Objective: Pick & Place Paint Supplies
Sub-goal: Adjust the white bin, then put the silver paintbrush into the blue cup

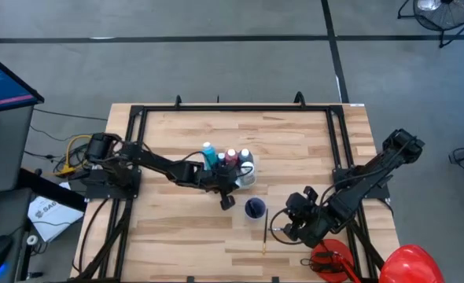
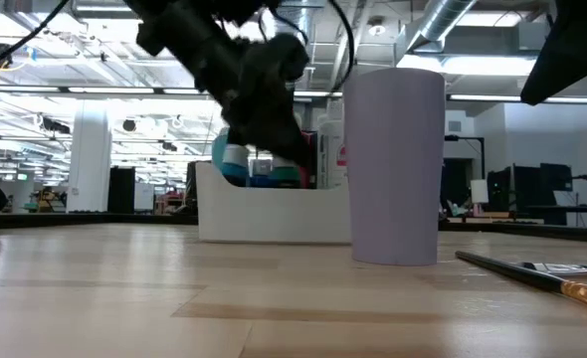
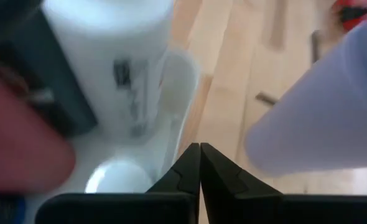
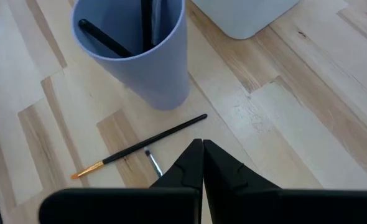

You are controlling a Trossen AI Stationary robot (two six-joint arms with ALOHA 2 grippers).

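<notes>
High view: my left gripper [image 1: 227, 201] hangs beside the white tray [image 1: 250, 179] of paint bottles [image 1: 231, 156]; my right gripper [image 1: 283, 229] sits near a brush [image 1: 264, 232] by the blue cup [image 1: 254, 208]. Wrist views: both sets of fingers pressed together, holding nothing. Bottle label unreadable.

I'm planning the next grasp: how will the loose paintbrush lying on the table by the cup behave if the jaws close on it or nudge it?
The paintbrush looks thin and straight, so probably stiff and light. Its round-looking handle lies flat on smooth wood, so a nudge may roll or skid it. Lying low, it leaves little to grip; the right gripper, jaws shut, hovers above it near the cup.
</notes>
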